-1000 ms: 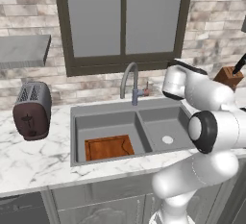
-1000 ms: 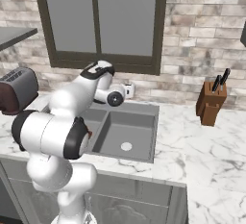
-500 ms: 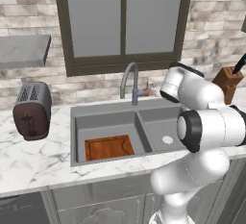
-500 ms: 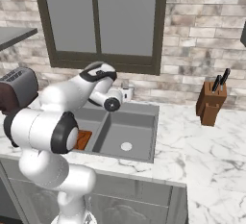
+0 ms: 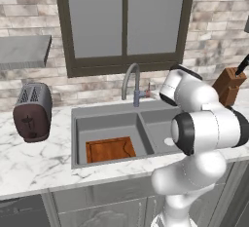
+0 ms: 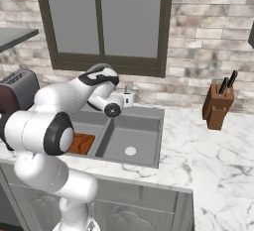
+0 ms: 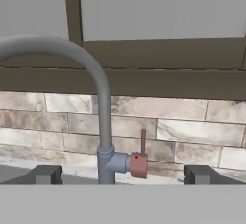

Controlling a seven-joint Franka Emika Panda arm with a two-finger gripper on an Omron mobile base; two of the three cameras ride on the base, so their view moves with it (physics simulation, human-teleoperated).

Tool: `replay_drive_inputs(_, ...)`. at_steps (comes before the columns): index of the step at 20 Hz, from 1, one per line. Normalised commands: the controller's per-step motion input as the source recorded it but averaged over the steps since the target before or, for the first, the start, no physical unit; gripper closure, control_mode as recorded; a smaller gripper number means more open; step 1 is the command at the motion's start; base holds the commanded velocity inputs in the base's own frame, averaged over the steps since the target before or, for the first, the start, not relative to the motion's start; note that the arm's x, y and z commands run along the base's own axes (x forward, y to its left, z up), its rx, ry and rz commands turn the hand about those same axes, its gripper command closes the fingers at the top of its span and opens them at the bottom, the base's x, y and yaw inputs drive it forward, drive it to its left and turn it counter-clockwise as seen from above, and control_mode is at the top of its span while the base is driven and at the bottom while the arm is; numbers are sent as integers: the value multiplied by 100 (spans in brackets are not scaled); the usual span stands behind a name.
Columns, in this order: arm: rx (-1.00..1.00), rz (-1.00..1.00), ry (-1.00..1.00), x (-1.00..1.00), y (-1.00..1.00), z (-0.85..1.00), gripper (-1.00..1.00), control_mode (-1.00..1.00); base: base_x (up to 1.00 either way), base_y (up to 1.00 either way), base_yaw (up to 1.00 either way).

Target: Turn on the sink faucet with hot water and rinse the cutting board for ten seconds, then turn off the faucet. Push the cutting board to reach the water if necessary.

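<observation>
the sink [image 5: 109, 119] has 2 basins split by a divider, set into the marble counter [image 5: 34, 160]. the board [image 5: 110, 149] lies flat on the floor of the basin on the far side of the divider from the claw, low and well apart from it. the basin below the claw holds just its round drain [image 6: 130, 150]. no stream falls from the spout.

the claw [image 7: 122, 174] is released, its 2 dark tips standing wide with nothing between them. the faucet [image 7: 96, 98] rises straight ahead of it, the arched spout curving away to one side, and the reddish-tipped lever [image 7: 140, 158] sits between the tips in the hand view, a little beyond them; whether they touch it i cannot tell. a toaster [image 5: 32, 111] stands past the sink, far from the claw, and a knife block [image 6: 218, 103] stands well off on the opposite side.

against 1 second ago, the wrist has drawn in closer to the faucet, while the board lies where it lay.
</observation>
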Motion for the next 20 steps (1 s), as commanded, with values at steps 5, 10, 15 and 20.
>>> replay_drive_inputs(5,0,0,0,0,1,-6,-100,-100,0,0,0)
replay_drive_inputs(10,0,0,-2,1,0,-23,-100,-100,0,0,0)
replay_drive_inputs(15,0,0,-1,8,0,-13,-100,-100,0,0,0)
replay_drive_inputs(20,0,0,0,12,0,-10,-100,-100,0,0,0)
